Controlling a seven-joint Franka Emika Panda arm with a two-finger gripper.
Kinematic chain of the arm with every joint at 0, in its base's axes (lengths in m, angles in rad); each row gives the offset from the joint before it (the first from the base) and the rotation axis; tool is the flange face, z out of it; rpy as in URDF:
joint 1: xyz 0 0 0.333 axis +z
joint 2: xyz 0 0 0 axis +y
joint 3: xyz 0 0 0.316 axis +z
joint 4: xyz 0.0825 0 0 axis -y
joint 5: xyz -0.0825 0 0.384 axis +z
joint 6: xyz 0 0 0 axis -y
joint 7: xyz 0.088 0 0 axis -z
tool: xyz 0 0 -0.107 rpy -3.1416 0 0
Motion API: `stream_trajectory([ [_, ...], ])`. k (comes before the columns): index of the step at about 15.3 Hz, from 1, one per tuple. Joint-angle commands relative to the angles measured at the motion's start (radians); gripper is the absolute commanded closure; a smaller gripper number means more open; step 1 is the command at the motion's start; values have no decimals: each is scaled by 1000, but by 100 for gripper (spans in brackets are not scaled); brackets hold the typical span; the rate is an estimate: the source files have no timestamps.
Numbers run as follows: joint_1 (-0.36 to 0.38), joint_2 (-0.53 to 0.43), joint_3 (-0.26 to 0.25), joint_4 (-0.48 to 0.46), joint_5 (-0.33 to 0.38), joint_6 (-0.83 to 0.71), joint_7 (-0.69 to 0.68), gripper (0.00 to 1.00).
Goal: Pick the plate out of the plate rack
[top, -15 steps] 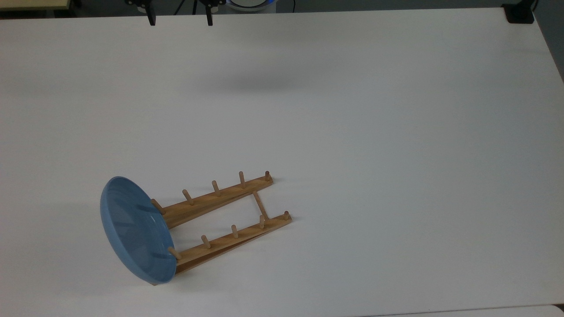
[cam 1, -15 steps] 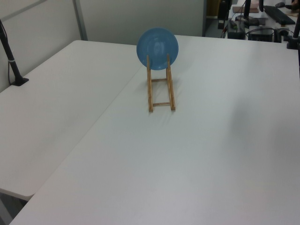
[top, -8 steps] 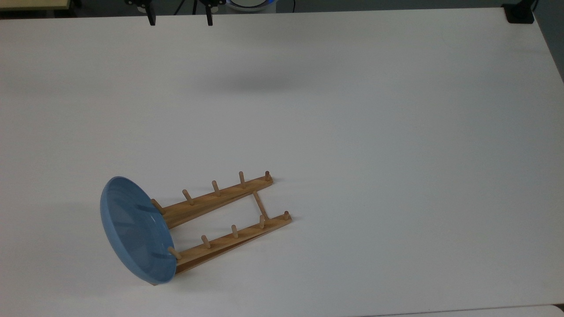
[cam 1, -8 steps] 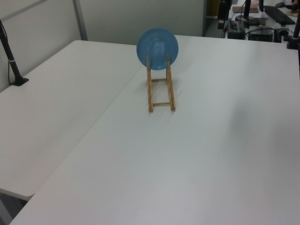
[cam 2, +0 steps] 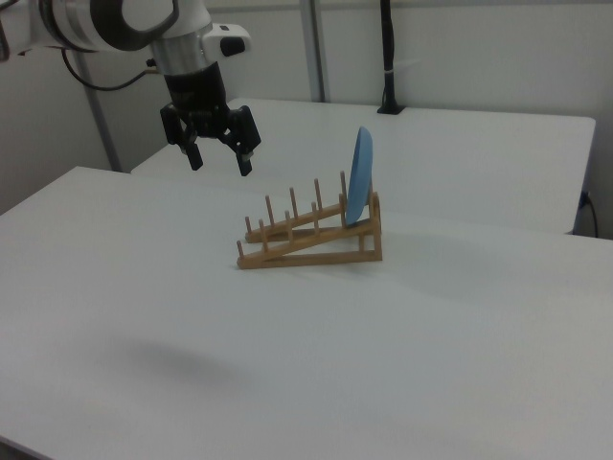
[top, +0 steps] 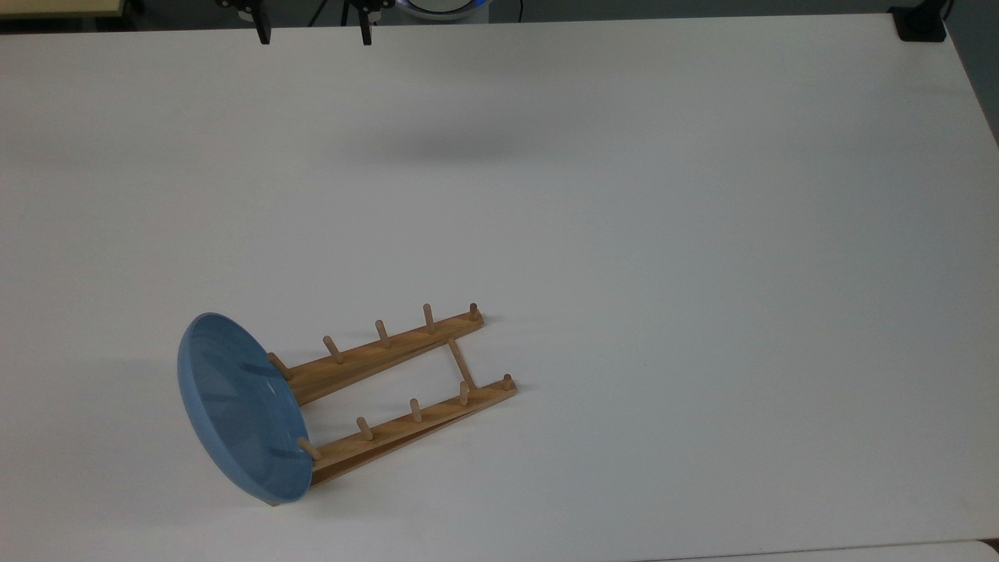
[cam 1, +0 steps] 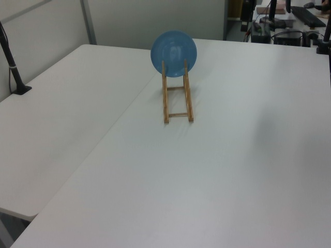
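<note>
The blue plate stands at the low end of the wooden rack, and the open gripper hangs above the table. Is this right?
Not quite. In the right view the plate stands at the high end of the rack. The rest holds: the gripper is open and hangs above the table.

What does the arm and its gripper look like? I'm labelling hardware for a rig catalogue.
In the right view the arm is glossy white with dark grey joint bands and a black cable looping behind. Its gripper is black, with two angular black fingers below a white wrist.
</note>
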Motion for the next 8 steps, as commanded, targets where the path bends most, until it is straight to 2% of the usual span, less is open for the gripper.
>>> stream_trajectory([
  [1,1,-30,-11,-22,29,-18,-9,0],
  [8,3,-35,-9,-23,28,-19,-20,0],
])
